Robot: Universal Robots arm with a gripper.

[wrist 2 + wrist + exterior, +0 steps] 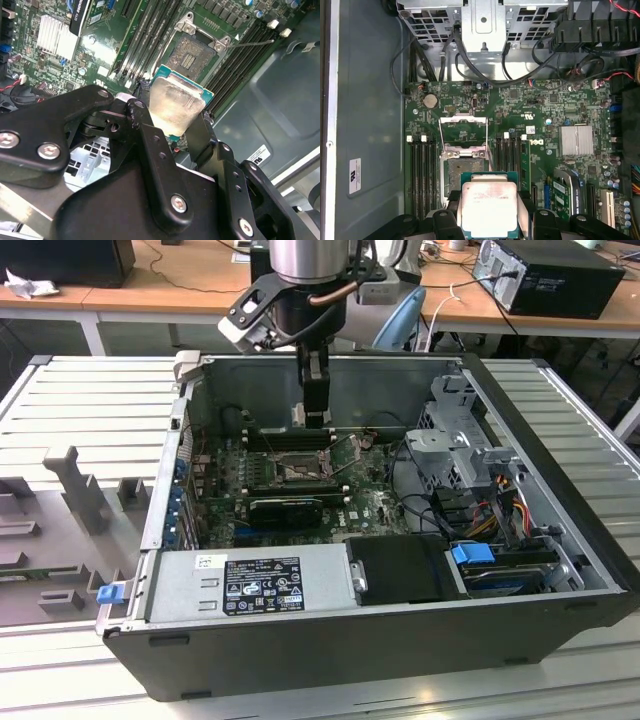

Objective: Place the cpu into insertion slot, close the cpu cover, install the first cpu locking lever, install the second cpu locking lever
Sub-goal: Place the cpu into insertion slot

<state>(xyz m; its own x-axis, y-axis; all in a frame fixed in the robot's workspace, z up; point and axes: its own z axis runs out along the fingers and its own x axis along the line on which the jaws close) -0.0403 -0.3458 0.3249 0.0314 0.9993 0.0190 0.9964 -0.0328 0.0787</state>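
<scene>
Alignment decides this step: the cpu (487,209) should come down flat and square over the socket (464,172), corners matched, with no sideways scrub across the contact field (those contacts look fine enough to bend at a nudge). A slow, level descent, letting go only once the chip sits inside the socket's frame, seems the safest way. The cover (463,118) stands flipped open on the side of the socket away from the cpu, so the socket's contact field is bare and nothing bars the way down.

The gripper (488,212) has its jaws closed on the cpu, pinching two opposite edges, with the pale metal top facing the wrist cameras and the green rim showing around it. In both wrist views the chip sits squarely between the fingers (145,107), not hanging from one corner. It is not in the socket: it hangs just beside it, one edge close to the socket's near edge. In the exterior view the gripper (318,420) hangs above the board, a little off from the socket (300,468). Whether the chip is truly level with the socket, I cannot tell.
</scene>
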